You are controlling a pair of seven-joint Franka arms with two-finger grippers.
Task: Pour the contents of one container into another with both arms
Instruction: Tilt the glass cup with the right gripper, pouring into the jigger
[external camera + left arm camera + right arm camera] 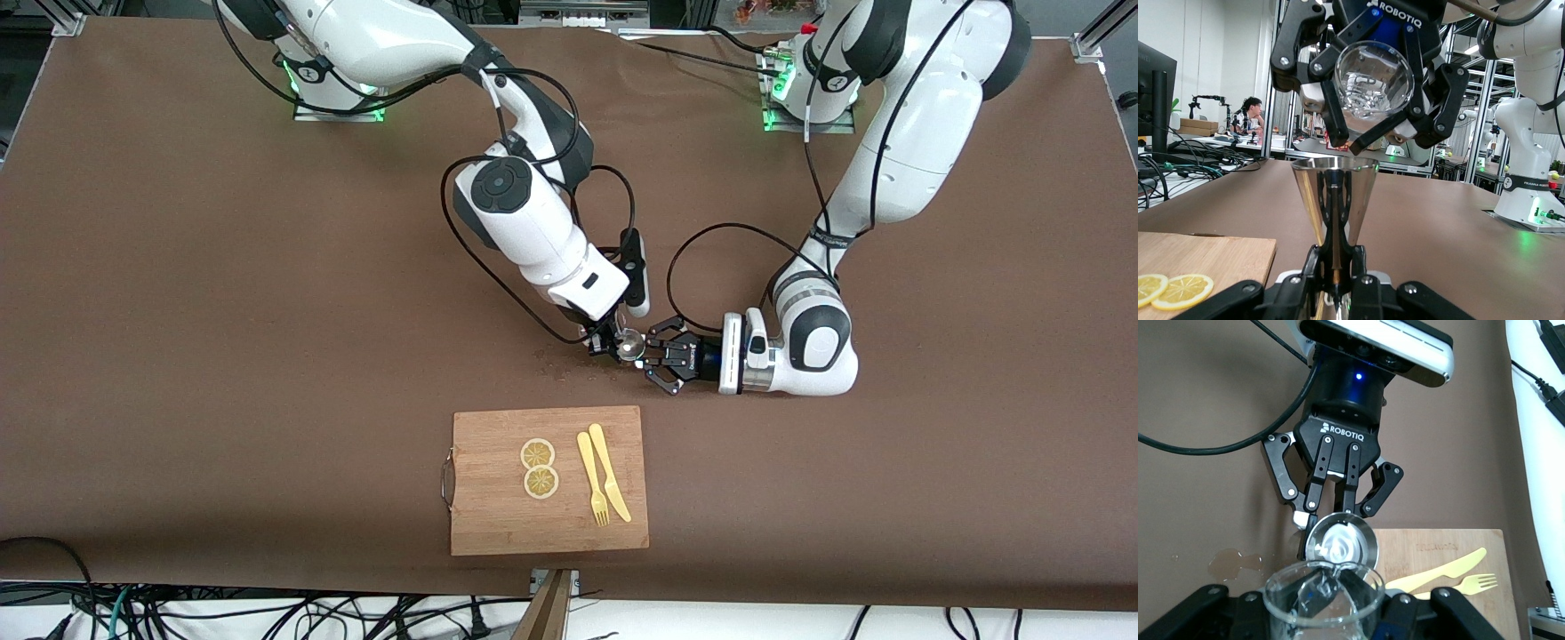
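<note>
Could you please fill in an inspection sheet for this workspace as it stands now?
Surface: brown table, small wet patch beside the grippers.
Job's things: clear round glass cup tipped over the upright steel cone-shaped jigger.
Clutter: bamboo cutting board, nearer the camera, carrying two lemon slices, a yellow plastic fork and knife.
Grippers: right gripper shut on the cup; left gripper shut on the jigger.
Cables: black loops hang off both arms; loose leads at the table's near edge.
Surroundings: seated person at a desk.
</note>
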